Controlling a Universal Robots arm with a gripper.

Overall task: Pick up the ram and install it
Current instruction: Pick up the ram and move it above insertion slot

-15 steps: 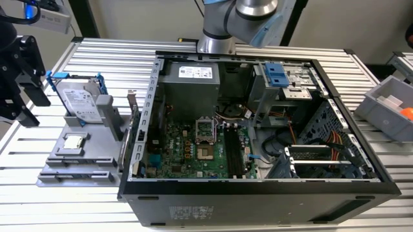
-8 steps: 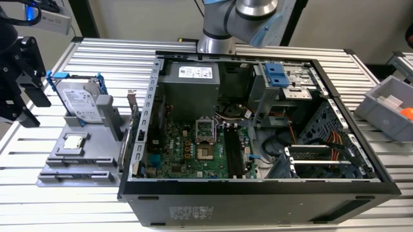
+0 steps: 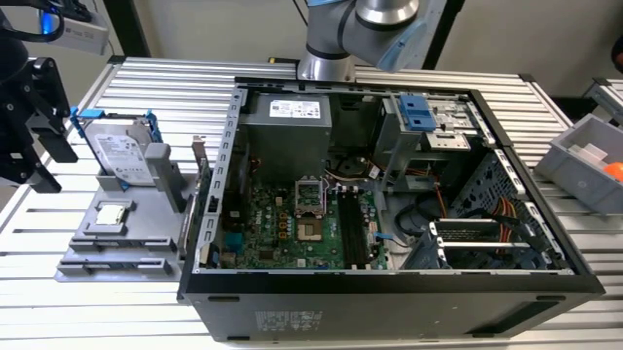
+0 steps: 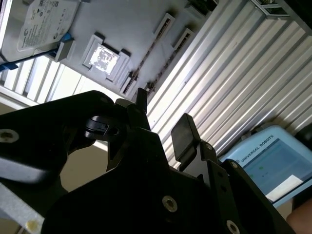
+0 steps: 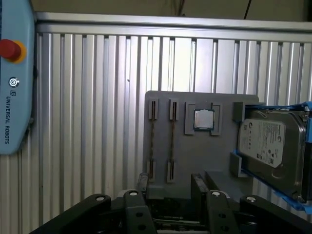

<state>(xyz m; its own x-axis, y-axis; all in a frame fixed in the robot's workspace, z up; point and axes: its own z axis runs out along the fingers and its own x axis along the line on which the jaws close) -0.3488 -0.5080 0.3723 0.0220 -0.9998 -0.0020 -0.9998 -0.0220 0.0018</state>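
Observation:
The ram shows as two thin sticks seen edge-on, one [image 5: 152,141] beside the other [image 5: 172,141], each standing in a slot of the grey holder [image 5: 195,156]. In the second wrist view one stick [image 4: 146,54] is a thin dark line. My gripper [image 5: 169,187] is open with nothing between its black fingers [image 5: 141,184], and it hangs above the holder's near edge, in line with the sticks and apart from them. In the exterior view the gripper [image 3: 49,164] is at the far left, beside the holder [image 3: 146,251].
The open computer case [image 3: 389,284] with its motherboard [image 3: 292,226] lies to the exterior view's right of the holder. A hard drive [image 5: 265,144] in a blue frame and a square processor [image 5: 203,119] share the holder. A teach pendant [image 5: 14,87] and a grey bin [image 3: 584,164] lie on the slatted table.

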